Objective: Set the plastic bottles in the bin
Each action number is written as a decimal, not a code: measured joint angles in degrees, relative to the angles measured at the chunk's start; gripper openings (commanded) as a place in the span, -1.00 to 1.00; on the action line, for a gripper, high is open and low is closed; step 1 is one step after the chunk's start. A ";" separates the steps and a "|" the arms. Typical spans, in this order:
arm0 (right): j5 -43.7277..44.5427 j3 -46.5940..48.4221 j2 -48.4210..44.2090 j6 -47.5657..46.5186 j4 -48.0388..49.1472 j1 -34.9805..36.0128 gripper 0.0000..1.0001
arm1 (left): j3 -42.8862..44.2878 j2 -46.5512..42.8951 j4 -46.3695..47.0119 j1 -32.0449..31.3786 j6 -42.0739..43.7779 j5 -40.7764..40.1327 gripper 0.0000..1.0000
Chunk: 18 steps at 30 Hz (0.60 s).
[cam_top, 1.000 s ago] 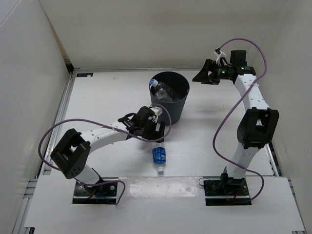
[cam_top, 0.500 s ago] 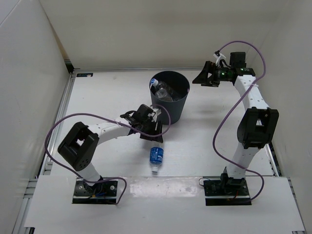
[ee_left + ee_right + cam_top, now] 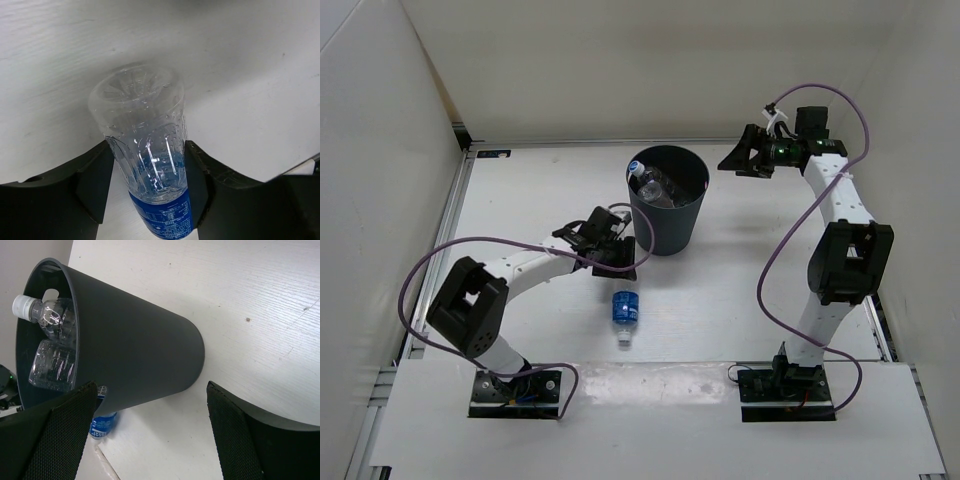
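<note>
Left gripper (image 3: pixel 148 145), jaws clamped on the blue-label bottle (image 3: pixel 623 309), has swung it leftward since the last frames, near the bin (image 3: pixel 670 225) but not over its rim; lift likely next; right gripper (image 3: pixel 151 387) spread, empty.

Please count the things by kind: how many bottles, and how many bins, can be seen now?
Blue-label bottle outside the bin: 1
Clear bottles seen inside the bin: 2
Bin: 1
Total: 4 things in view
</note>
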 measured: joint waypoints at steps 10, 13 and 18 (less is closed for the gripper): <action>-0.24 0.00 0.00 1.46 1.09 -1.09 0.81 | 0.44 -5.18 -3.93 0.37 2.86 -8.70 -0.31; -0.28 0.00 0.00 1.86 1.31 -1.46 0.81 | 1.51 -7.48 -5.60 0.59 4.83 -12.76 -0.31; -0.44 0.00 0.00 2.67 1.46 -1.81 0.81 | 6.21 -12.17 -8.07 1.42 9.29 -19.93 -0.33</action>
